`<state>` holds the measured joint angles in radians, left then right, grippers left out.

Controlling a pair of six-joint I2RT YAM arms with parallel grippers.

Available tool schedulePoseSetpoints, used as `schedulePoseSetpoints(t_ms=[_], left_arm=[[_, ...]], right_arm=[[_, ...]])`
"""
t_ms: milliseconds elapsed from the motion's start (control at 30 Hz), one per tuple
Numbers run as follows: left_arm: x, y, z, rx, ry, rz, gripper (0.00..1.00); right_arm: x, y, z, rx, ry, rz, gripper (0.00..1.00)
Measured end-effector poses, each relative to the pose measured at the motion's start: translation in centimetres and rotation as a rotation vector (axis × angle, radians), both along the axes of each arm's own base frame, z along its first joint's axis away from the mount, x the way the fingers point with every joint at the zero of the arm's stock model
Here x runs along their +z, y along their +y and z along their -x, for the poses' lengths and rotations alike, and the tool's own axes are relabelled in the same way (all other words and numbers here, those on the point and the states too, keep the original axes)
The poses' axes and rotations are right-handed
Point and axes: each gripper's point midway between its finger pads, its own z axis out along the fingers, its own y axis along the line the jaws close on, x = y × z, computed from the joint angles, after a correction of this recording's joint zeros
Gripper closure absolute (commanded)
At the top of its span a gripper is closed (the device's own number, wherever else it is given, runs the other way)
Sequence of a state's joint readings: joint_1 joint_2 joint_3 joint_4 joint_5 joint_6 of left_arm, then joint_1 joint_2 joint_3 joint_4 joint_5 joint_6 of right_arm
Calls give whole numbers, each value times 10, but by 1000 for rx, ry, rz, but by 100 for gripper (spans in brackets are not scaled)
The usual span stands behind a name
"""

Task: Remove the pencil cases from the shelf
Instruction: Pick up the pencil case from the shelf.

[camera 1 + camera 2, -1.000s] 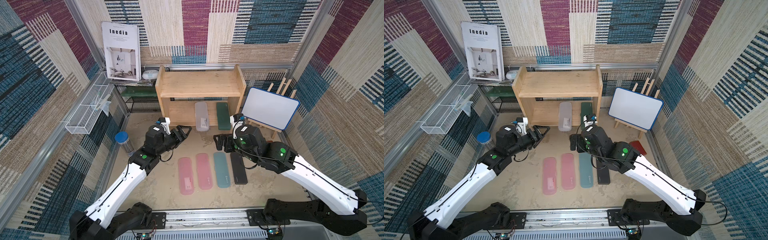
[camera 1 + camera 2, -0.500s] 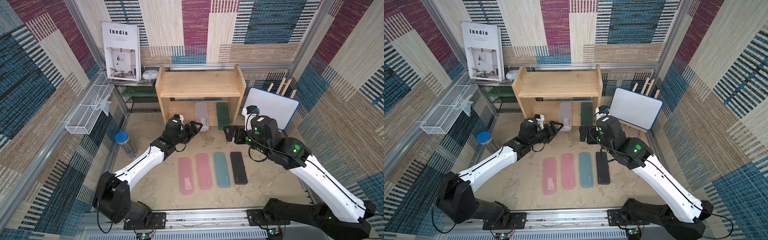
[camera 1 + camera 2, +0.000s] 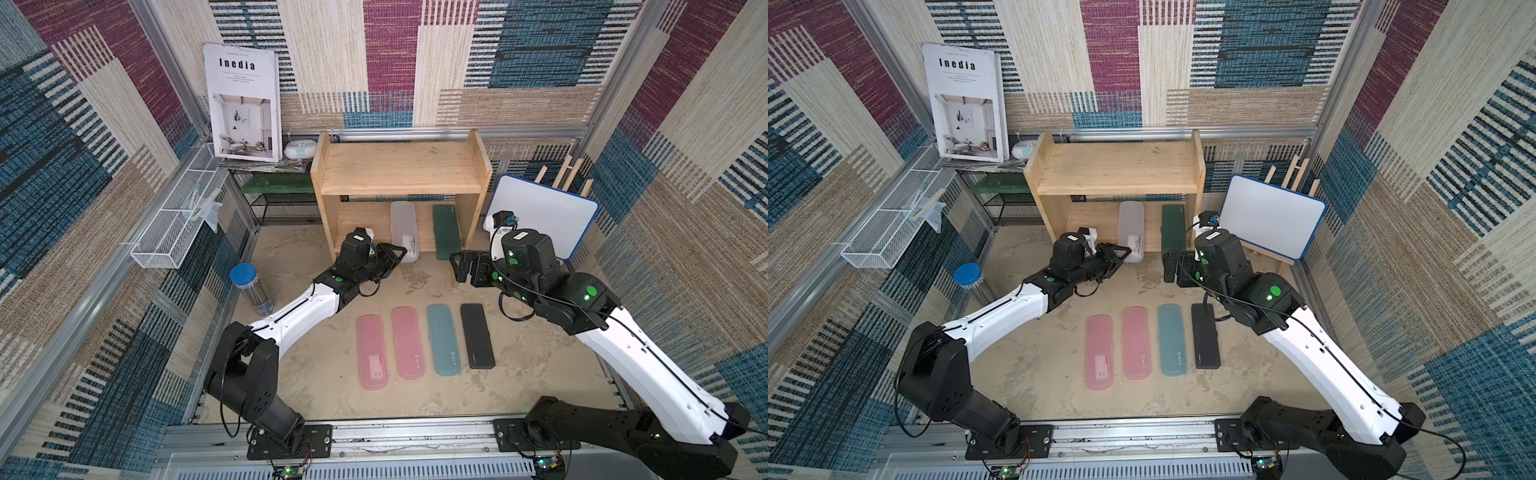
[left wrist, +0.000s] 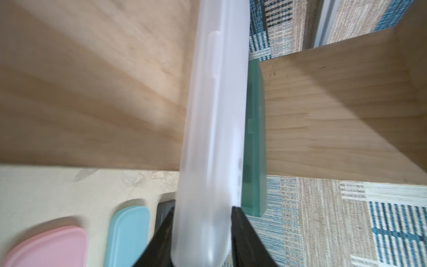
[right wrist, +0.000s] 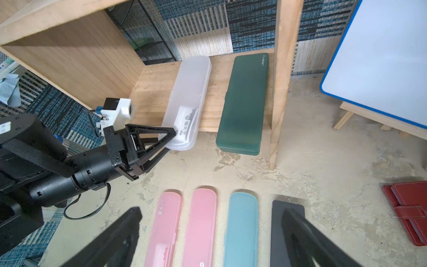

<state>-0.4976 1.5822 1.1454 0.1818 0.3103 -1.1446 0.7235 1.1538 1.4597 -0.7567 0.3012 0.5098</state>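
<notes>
frosted case gripped on the shelf

the left pincer (image 5: 169,142) looks clamped on the near end of the frosted case (image 5: 191,92), on the lower board of the shelf (image 3: 399,174). the dark green case (image 5: 245,104) lies at its 3 o'clock. the right pincer (image 3: 463,268) hovers wide near it. two pink cases (image 3: 372,351) (image 3: 408,343), a light blue case (image 3: 443,338) and a black case (image 3: 478,334) lie on the surface (image 3: 324,374) at 6 o'clock.

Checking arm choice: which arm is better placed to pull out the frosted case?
Left: the left gripper is closed on the near end of the frosted case. The right gripper hangs open, holding nothing.
</notes>
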Motion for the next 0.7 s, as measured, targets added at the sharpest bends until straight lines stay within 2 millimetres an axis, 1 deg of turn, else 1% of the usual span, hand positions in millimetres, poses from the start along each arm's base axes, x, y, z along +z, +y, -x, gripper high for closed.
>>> schedulePoseSetpoints(t_ms=[33,67,133,267,367,400,467,500,567,633,700], left_arm=[[5,-1,-1,1,-15,11,83],[7,-1,0,1,-21,15,88],[9,-1,0,-1,-30,20,96],[10,4,5,11,-30,16,97],[12,13,15,23,-30,-6,97],[13,18,22,27,-33,-22,95],[14,27,35,40,-46,-64,95],[15,32,45,40,-59,-91,95],[20,40,66,33,-98,-145,95],[26,49,88,22,-159,-193,95],[25,61,108,23,-206,-235,95]], right_arm=[[-1,0,0,0,2,2,1],[-2,1,0,6,6,1,1],[-3,2,1,12,10,-1,1],[-3,3,1,15,11,-2,1],[-2,6,2,35,14,-16,1],[-1,9,3,44,13,-24,1],[1,15,3,66,16,-45,1],[1,20,3,81,22,-61,1],[-1,33,2,122,44,-97,1],[-5,51,3,180,77,-150,1],[-10,68,3,235,112,-199,1]])
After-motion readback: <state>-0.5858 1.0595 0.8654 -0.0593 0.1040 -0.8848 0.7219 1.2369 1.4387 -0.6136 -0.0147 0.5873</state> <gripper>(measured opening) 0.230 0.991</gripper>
